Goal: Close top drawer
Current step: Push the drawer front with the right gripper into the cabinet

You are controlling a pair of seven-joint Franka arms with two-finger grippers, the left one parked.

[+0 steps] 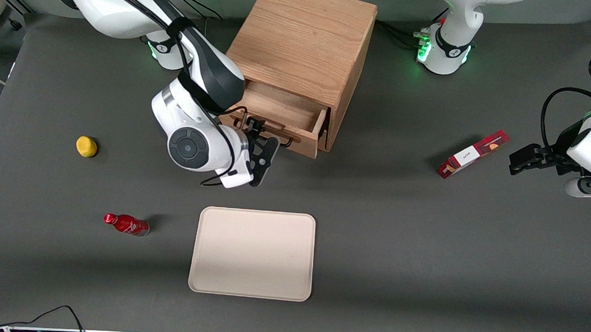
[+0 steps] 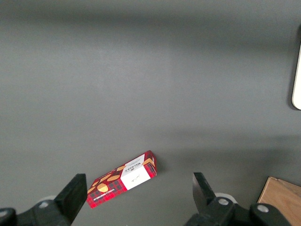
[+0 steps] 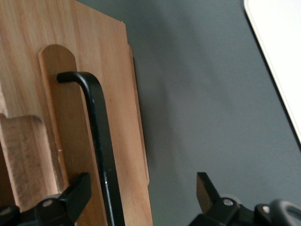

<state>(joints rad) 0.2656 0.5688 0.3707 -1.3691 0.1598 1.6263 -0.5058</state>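
The wooden cabinet stands at the back of the table, and its top drawer is pulled out toward the front camera, showing a bare inside. My right gripper hangs open at the drawer's front panel, close against the black wire handle. In the right wrist view the handle and the edge of the drawer front lie between the spread fingers of the gripper. One finger sits over the wood, the second over the grey table. Nothing is gripped.
A beige tray lies nearer the front camera than the gripper. A red bottle and a yellow ball-like object lie toward the working arm's end. A red box lies toward the parked arm's end.
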